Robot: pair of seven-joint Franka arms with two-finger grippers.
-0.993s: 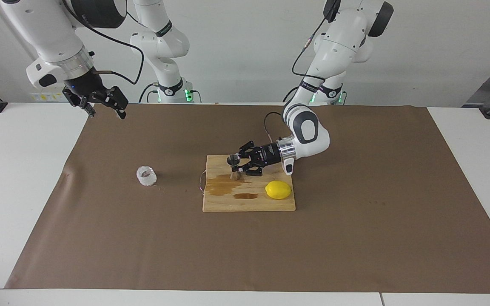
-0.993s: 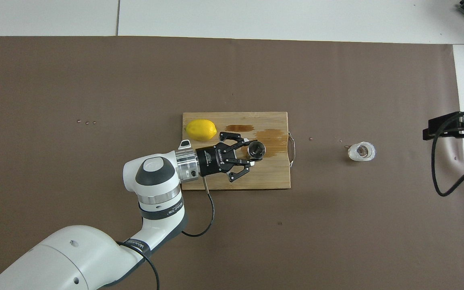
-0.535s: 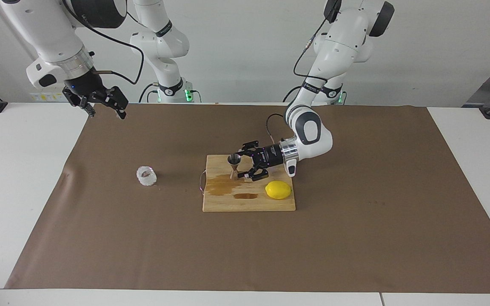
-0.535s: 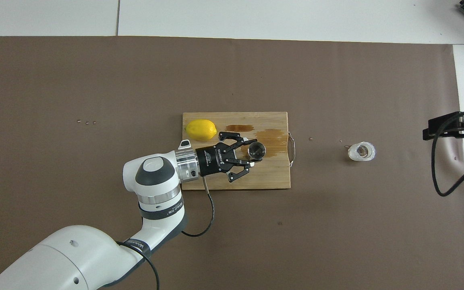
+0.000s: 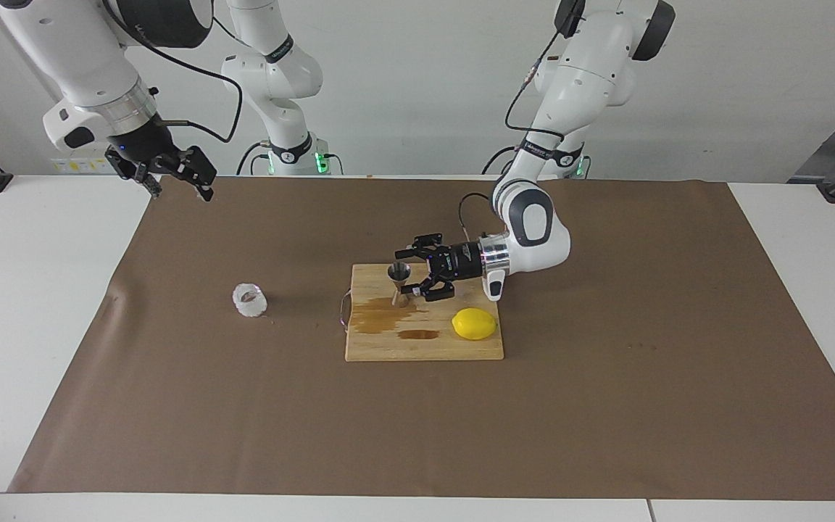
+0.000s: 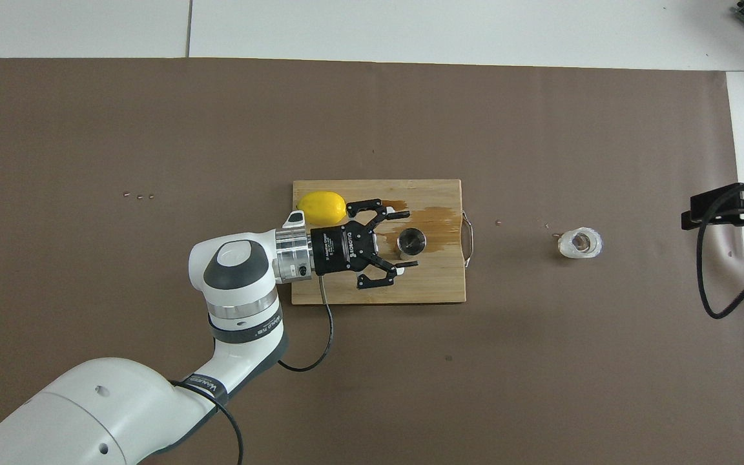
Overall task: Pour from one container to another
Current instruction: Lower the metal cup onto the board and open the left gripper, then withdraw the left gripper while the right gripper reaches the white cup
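Jigger (image 5: 399, 285) upright on board (image 5: 388, 346); left end effector (image 5: 415, 275) beside it, fingers spread. Cup (image 5: 249, 299) on bench: glass, fragile, bumpy wall; grip sidewall. Right end effector (image 5: 175, 178) waits, open

My facing camera sits high across the table, looking back at both arm bases at 12 o'clock, far enough to take in the whole brown mat (image 5: 606, 406). My overhead camera looks steeply down from the robots' end, somewhat closer. Both share the mat and the cutting board (image 5: 388, 348) (image 6: 436, 284), turned half a turn between views.
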